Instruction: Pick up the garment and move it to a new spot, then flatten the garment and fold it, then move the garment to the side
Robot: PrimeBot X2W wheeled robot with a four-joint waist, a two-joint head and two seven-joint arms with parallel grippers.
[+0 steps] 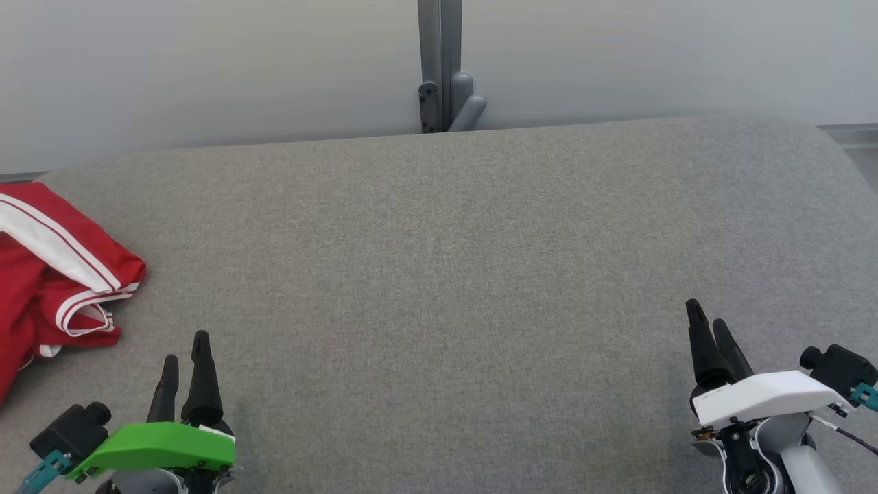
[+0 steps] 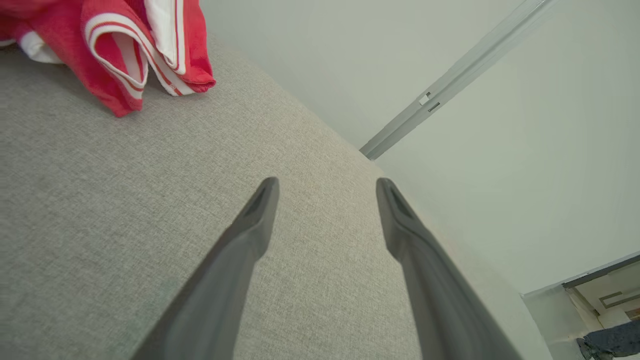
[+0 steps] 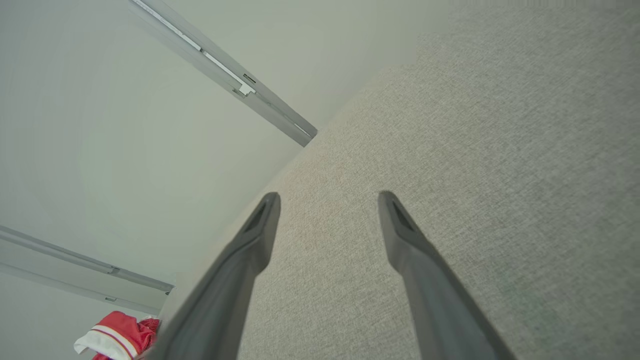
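Left gripper (image 1: 186, 346) and right gripper (image 1: 705, 313) stood with jaws spread wide, holding nothing. The red garment (image 1: 55, 281) lay bunched on the grey surface (image 1: 439, 274) near the left gripper, off to its left, well apart from the right.

You are not getting any readable text, label, brand, number or sign in these views. The red garment (image 1: 58, 298) is showing you only plain white stripes, and the grey fabric surface (image 1: 439, 309) under it is showing you nothing but bare weave.
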